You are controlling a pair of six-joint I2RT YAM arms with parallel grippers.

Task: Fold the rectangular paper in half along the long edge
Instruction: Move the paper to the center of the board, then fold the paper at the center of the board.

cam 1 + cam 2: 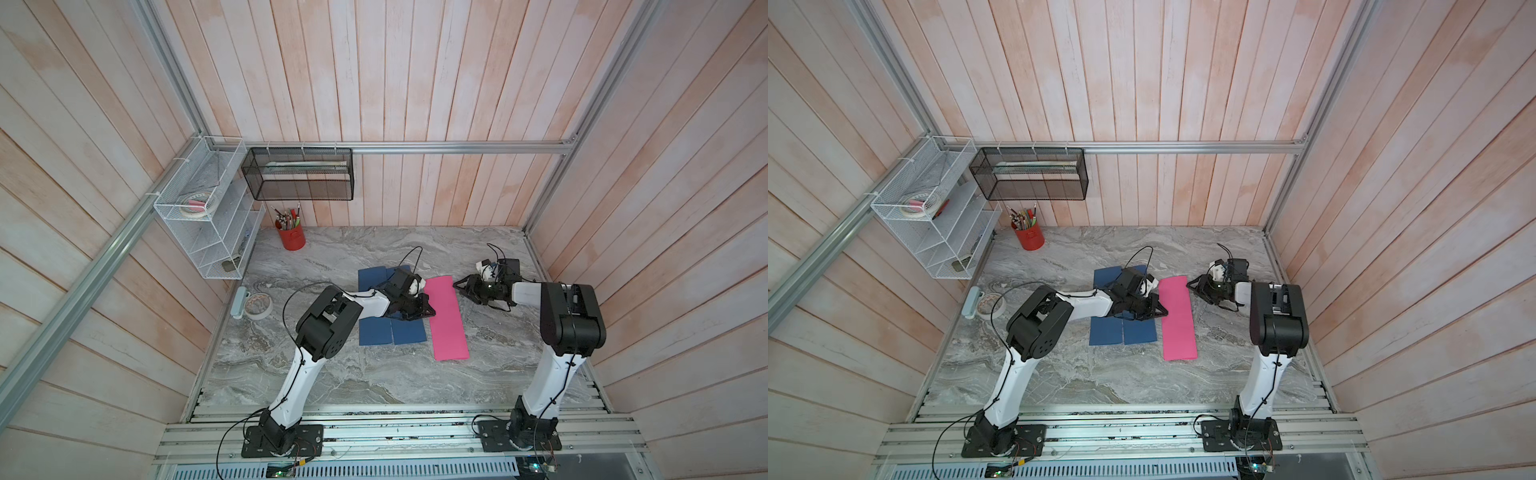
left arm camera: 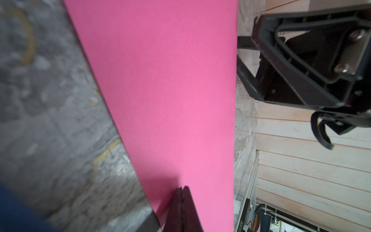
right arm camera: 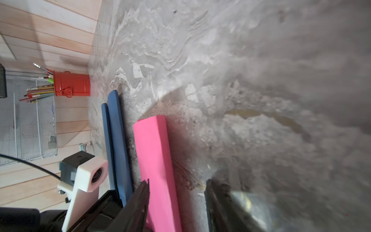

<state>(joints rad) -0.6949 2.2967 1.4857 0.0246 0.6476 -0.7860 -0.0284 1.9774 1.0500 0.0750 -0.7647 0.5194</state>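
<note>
Robot lab cell: aluminium frame (image 1: pixel 457 147), plank walls (image 1: pixel 415 62)

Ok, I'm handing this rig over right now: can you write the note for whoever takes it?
Left tool: shut, tips resting on the pink paper near its left long edge.
Right tool: open, empty, at the paper's far right corner.
Paper: lies on the table as a narrow doubled strip, right of the blue sheets.
Done: folded lengthwise.
To do: the far end looks puffy; probably press the crease flat, then pull both arms away.
</note>
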